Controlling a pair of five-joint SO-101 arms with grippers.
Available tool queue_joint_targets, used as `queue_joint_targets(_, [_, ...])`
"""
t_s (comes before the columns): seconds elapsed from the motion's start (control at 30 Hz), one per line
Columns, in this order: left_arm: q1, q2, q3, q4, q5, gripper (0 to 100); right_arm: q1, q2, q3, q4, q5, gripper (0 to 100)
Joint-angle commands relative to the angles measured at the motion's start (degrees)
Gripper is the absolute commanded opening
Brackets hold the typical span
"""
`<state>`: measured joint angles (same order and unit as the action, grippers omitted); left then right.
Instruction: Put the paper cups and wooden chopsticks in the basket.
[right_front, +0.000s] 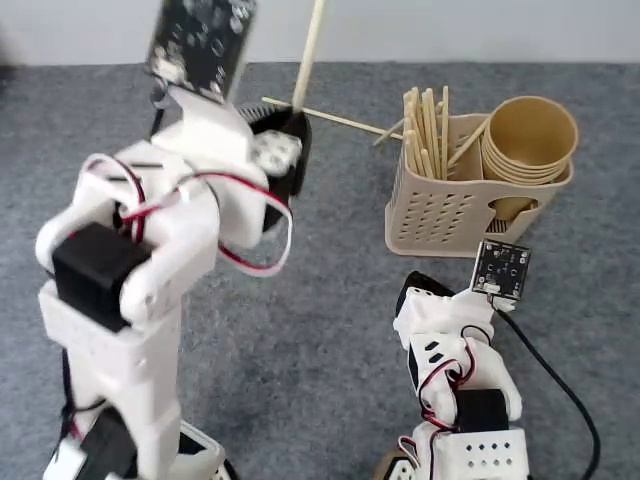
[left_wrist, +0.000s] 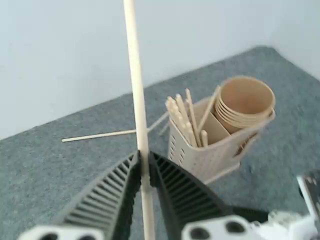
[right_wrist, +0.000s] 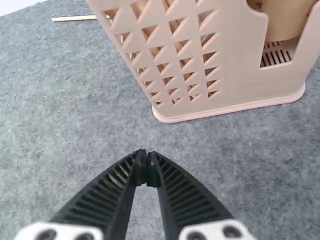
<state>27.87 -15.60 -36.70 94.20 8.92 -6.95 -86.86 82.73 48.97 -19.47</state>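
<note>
Left tool (left_wrist: 145, 159): we log it clamped on one chopstick (left_wrist: 133, 65), which stands upright toward the back left of the desk (right_front: 330, 340). In the high view the stick's top runs off the frame.

Right tool (right_wrist: 145, 167): we find its fingers pressed together with nothing between them, low over the grey desk. It sits just beside the near perforated wall of the basket (right_wrist: 200, 70).

Basket: one, with two compartments.

Paper cups (right_front: 530, 135): one nested stack, upright in the right-hand compartment. We cannot tell how many cups it holds.

Bundle of chopsticks (right_front: 425, 125): standing in the other compartment. There are several, too closely packed for us to count.

Loose chopsticks (right_front: 335, 119): two, one lying flat on the desk beyond the left tool, pointing toward the basket's far corner, the other crossing it at the basket's left side.

Room: a broad stretch of grey desk separates the left tool from the basket. The desk's back edge meets a pale wall (right_front: 450, 30) just behind the basket and the loose chopsticks.
</note>
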Motion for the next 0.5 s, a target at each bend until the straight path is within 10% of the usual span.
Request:
queue_joint_targets(0.0, [3.34,-8.88,12.26,-6.86,-1.41,1,-0.13,-0.57,-0.53,-1.36,-0.53,0.9])
queue_joint_targets(0.47, [1.76,-26.99,73.01,-86.42,1.05,1,-0.13,-0.57,-0.53,-1.36,-0.53,0.9])
